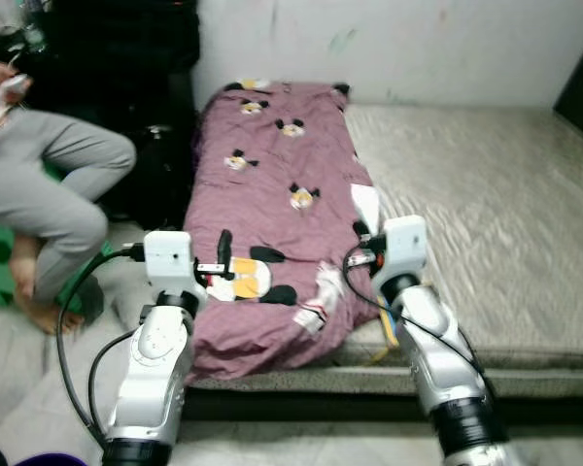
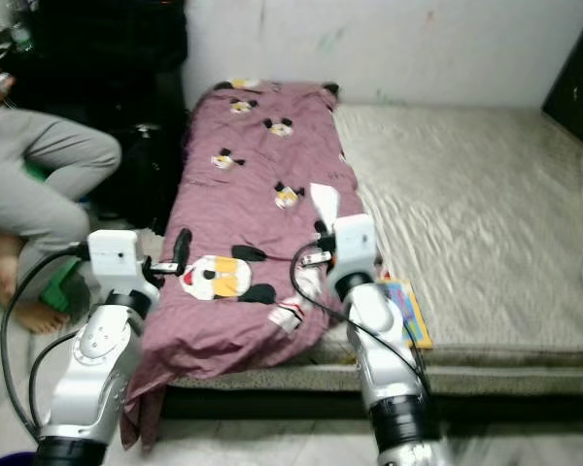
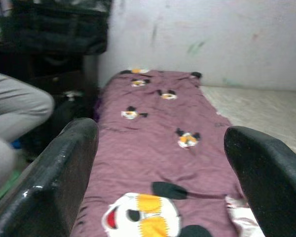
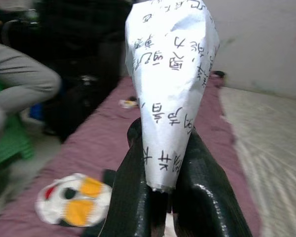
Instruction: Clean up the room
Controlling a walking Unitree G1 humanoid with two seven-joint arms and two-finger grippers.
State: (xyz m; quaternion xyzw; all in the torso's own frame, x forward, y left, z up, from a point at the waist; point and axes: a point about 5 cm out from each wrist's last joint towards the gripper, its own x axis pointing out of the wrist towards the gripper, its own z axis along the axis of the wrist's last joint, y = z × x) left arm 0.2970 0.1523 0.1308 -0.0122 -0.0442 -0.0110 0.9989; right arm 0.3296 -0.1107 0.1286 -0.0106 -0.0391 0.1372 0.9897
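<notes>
A purple quilt (image 1: 272, 165) printed with cartoon mice lies along the left side of a bare grey mattress (image 1: 486, 194). My right gripper (image 1: 361, 233) hovers over the quilt's right edge, shut on a white sheet of paper (image 4: 170, 74) with printed characters that sticks up between its fingers (image 4: 133, 197). My left gripper (image 3: 160, 163) is held above the quilt's near left part, open, with nothing between its two black fingers (image 3: 59, 173). A crumpled white piece (image 1: 325, 286) lies on the quilt near its front edge.
A person in grey trousers (image 1: 49, 184) sits at the left, feet on the floor beside the bed. Dark bags (image 1: 155, 165) stand between that person and the quilt. A colourful booklet (image 2: 405, 306) lies at the mattress's front edge. A white wall stands behind.
</notes>
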